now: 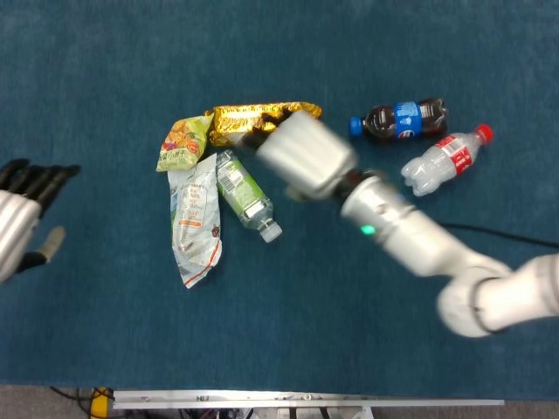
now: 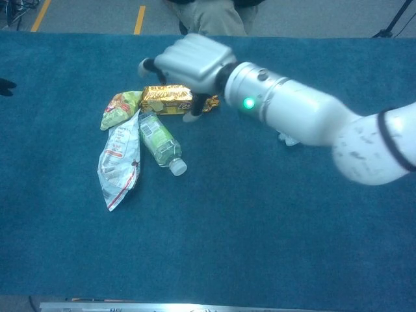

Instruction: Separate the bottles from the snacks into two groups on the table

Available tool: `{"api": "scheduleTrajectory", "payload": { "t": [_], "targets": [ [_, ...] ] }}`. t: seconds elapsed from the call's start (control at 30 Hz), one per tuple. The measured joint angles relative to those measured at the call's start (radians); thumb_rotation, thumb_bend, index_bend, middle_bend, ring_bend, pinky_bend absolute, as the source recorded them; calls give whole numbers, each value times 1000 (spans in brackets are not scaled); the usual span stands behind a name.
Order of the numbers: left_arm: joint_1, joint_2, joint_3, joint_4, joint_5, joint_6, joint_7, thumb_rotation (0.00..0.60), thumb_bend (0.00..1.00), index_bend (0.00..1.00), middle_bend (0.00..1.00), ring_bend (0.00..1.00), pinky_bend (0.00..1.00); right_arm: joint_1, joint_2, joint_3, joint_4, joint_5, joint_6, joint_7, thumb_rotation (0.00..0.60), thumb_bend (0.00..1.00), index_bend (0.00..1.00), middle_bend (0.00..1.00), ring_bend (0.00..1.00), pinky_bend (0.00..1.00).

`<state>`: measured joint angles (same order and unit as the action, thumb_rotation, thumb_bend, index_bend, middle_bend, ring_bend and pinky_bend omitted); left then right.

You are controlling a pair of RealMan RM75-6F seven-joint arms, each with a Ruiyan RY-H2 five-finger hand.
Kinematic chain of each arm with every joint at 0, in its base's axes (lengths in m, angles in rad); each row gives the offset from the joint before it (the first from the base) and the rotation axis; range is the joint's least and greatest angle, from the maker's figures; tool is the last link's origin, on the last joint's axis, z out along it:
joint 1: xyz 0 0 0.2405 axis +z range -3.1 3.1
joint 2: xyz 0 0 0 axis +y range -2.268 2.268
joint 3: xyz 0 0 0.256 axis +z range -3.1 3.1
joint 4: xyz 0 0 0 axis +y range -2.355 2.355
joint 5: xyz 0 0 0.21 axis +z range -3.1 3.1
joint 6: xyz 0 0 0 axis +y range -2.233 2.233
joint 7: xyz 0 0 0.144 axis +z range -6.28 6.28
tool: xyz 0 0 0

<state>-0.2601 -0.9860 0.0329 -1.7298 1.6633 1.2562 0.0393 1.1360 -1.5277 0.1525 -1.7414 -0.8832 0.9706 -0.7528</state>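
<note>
A matt blue cloth table [image 1: 105, 332] bears a glossy gold foil packet [image 1: 240, 120] and a clear plastic bottle [image 1: 247, 195].

A lab or test room: teal cloth-covered table [image 2: 273, 247], yellow floor tape [image 2: 140, 18], seated onlooker's legs [image 2: 218, 16]

right hand [image 1: 301, 157] raised, left hand [image 1: 19, 214] open

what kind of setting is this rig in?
Most likely a lab or indoor test space set up for teleoperation. A table covered in teal cloth holds only staged snacks and bottles, a seated person shows at its far edge, and the grey floor behind has yellow tape lines.
</note>
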Motion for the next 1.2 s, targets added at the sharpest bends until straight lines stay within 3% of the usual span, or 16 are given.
{"api": "scheduleTrajectory", "payload": {
  "t": [0.27,0.47,0.67,1.2],
  "targets": [
    [-120,-41,-17,-4,46,-127,4,600,405,84,187,175,146,-154,296,-58,-196,-135,83,118,600,102,186,354,240,360],
    [-211,-89,-43,-9,55,-213,20,600,405,84,180,172,145,-274,445,-119,-246,-274,128,240,600,103,186,354,240,360],
    [-291,-150,-63,-17,47,-299,42,600,405,76,166,156,146,-340,507,-140,-252,-348,145,309,600,102,186,354,240,360],
    [-454,-343,-94,89,-53,-475,104,600,405,17,101,102,146,-409,528,-115,-222,-386,130,347,600,102,186,354,240,360]
  ]
}}
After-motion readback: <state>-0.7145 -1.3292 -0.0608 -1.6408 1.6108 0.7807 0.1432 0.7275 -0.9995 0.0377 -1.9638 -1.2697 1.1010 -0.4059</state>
